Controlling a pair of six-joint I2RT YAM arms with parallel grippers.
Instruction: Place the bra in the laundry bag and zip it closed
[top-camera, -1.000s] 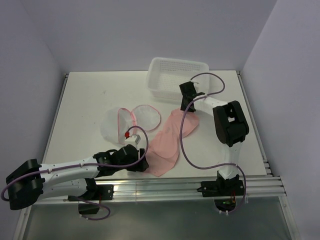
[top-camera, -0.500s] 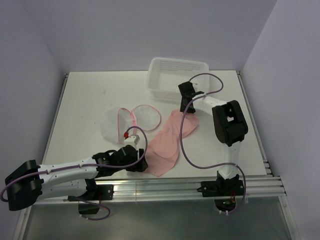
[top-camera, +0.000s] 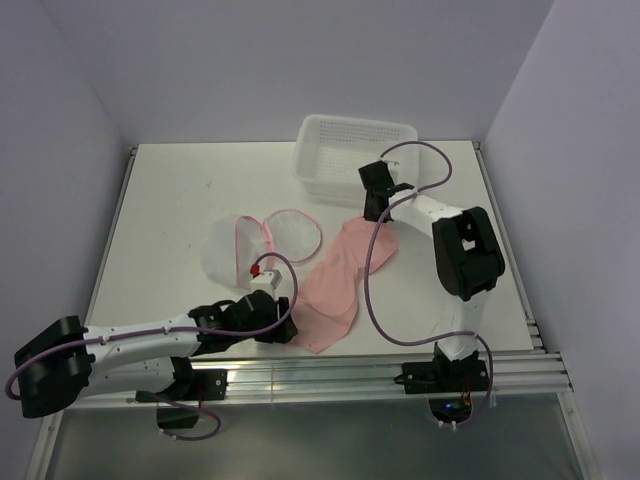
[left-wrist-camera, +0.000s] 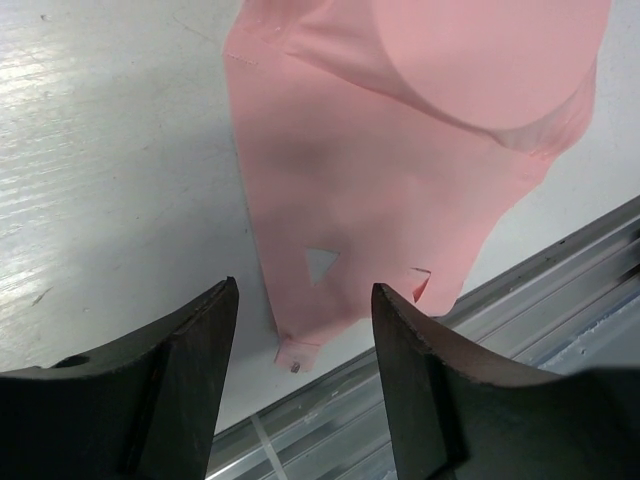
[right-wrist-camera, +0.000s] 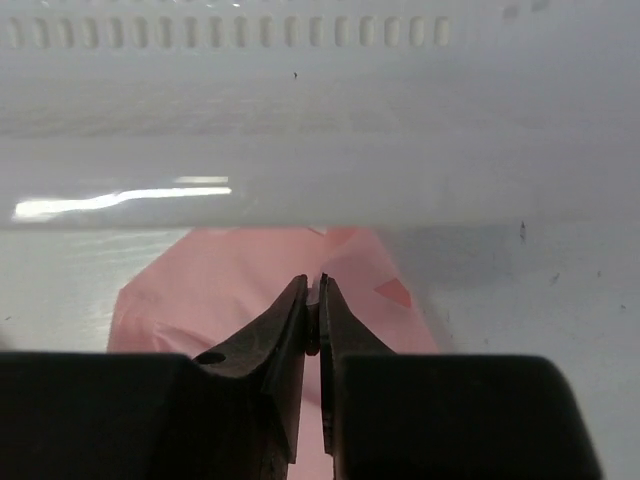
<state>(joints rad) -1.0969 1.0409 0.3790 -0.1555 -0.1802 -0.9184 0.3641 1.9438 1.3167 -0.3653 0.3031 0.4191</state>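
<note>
The bra (top-camera: 335, 285) lies outside the unzipped laundry bag (top-camera: 288, 235); bagging and zipping remain. The left gripper (left-wrist-camera: 305, 300) hangs spread over its near end, while the right gripper (right-wrist-camera: 318, 298) is pinched together at the far edge.

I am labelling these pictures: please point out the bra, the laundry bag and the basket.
bra (top-camera: 325, 300): top view, near cup.
laundry bag (top-camera: 293, 233): top view, right mesh half.
basket (top-camera: 355, 138): top view, perforated floor.

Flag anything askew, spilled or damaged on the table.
Nothing spilled or damaged. The floppy light-pink fabric bra lies stretched slantwise, its near tip close to the white table's front edge. The round white mesh laundry bag with pink zipper rim lies splayed open, nothing in it.
</note>
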